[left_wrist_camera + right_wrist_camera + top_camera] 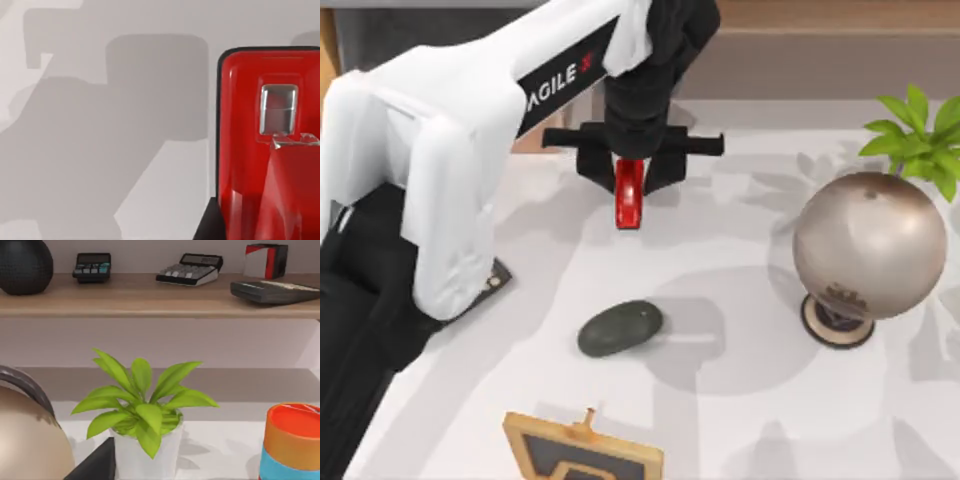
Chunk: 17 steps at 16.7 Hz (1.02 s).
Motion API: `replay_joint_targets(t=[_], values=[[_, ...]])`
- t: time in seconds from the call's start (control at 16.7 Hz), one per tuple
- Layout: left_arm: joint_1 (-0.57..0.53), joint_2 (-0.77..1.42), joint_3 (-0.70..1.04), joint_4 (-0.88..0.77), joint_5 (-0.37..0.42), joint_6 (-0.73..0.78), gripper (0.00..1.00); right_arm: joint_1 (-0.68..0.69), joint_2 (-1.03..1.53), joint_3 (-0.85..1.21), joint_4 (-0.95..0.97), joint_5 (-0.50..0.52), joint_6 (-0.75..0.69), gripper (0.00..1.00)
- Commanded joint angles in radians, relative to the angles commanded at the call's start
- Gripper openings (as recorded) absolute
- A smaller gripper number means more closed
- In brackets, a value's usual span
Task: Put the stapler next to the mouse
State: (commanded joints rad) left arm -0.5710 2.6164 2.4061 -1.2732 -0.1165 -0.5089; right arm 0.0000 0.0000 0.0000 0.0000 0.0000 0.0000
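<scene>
The red stapler hangs lengthwise between the black fingers of my left gripper, which is shut on it at the back middle of the table. It appears to hover a little above the white surface. In the left wrist view the stapler looms close, with its metal plate showing and a dark finger beside it. The dark oval mouse lies on the table nearer the front, well apart from the stapler and almost straight in front of it.
A large metallic ball on a round stand sits at the right, with a potted plant behind it. A wooden-framed object stands at the front edge. An orange and blue cup and a shelf of calculators appear in the right wrist view.
</scene>
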Motion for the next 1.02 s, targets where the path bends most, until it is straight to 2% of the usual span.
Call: replay_joint_targets(t=[0.3, 1.02], values=[[0.004, 0.009, -0.008, 0.0, 0.0, 0.0, 0.0, 0.0, 0.0, 0.0, 0.0, 0.0, 0.0, 1.0], [0.004, 0.009, -0.008, 0.0, 0.0, 0.0, 0.9, 0.0, 0.0, 0.0, 0.0, 0.0, 0.0, 1.0]])
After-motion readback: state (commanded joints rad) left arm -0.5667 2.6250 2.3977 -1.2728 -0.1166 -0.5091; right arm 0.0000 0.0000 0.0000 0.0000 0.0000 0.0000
